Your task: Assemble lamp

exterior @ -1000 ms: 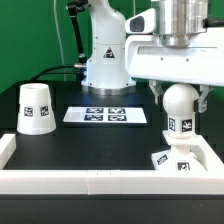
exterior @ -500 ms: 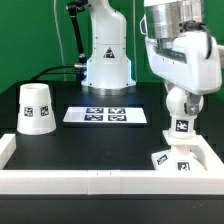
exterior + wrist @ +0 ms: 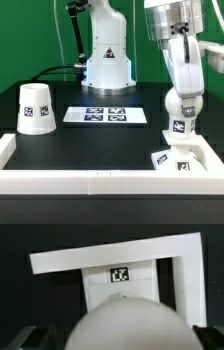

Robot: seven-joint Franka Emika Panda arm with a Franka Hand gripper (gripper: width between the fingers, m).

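Your tool (image 3: 180,102) clamps the white plastic ball-topped bulb (image 3: 180,125) standing in the neck of the flat square white base (image 3: 172,160), at the near corner of the worktop (image 3: 100,145) on the exterior view's right. Bulb-fitting step, I judge; next, open and let go of it

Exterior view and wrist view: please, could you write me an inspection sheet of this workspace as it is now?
Surface: black table inside a white rail.
Job's things: shade upright, alone at the exterior view's left; base in the rail's corner at the exterior view's right; bulb held in the neck of the base.
Clutter: marker board flat at mid table; nothing else seen.
Grippers: gripper shut on the bulb.
Cables: black cable behind the table.
Surroundings: arm pedestal, white; green backdrop.
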